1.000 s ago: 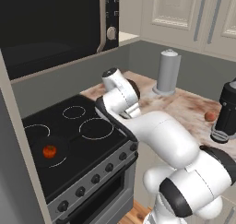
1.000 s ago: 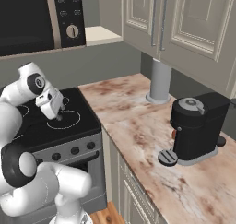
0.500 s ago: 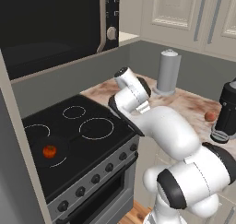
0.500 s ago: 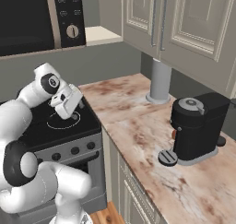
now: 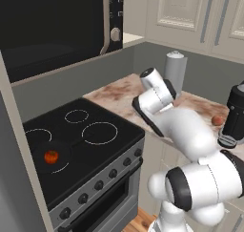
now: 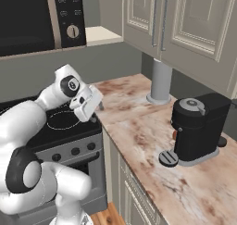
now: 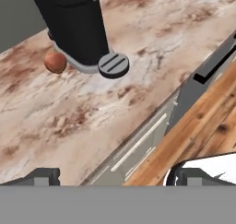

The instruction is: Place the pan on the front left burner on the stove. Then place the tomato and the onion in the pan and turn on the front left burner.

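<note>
The black pan sits on the front left burner of the stove, and the red-orange tomato lies inside it. On the marble counter the brownish onion rests beside the coffee machine's base; in the hand view the onion is at the upper left. My gripper hangs open and empty over the counter's edge just right of the stove, well short of the onion. In the hand view its fingertips stand wide apart.
A black coffee machine stands on the counter, with a grey cylinder behind it near the wall. A microwave hangs above the stove. Black knobs line the stove front. Wooden floor lies below the counter edge.
My arm has swung right, from above the cooktop to the counter's edge. The gripper has stayed open. The tomato and the onion have not moved.
</note>
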You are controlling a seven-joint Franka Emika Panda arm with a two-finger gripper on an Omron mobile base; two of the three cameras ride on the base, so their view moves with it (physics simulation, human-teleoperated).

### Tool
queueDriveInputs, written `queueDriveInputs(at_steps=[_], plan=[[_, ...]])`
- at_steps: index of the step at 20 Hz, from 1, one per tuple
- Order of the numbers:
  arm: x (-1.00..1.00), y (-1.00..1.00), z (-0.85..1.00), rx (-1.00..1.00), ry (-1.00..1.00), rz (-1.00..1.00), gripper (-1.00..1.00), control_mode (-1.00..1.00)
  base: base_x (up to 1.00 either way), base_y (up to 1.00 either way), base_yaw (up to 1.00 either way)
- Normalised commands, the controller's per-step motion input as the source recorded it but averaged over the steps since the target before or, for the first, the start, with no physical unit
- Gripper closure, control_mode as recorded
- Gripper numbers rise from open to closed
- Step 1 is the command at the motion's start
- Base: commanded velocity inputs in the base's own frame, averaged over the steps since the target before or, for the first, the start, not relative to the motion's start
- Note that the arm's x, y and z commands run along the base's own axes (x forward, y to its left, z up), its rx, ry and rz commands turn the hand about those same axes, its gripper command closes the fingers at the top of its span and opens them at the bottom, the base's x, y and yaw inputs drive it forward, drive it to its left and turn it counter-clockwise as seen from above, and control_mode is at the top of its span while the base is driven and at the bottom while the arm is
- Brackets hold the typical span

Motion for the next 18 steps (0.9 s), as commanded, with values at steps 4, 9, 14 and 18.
queueDriveInputs(at_steps=[4, 9, 14, 18], plan=[[0.03, -0.53, 0.0, -0.02, -0.01, -0.11, -1.0, -1.0, 0.0, 0.0, 0.0], [0.12, -0.33, 0.0, -0.08, -0.02, -0.13, -1.0, -1.0, 0.0, 0.0, 0.0], [0.06, -0.39, 0.0, -0.08, -0.01, -0.14, -1.0, -1.0, 0.0, 0.0, 0.0], [0.07, -0.5, 0.0, -0.04, 0.0, -0.13, -1.0, -1.0, 0.0, 0.0, 0.0]])
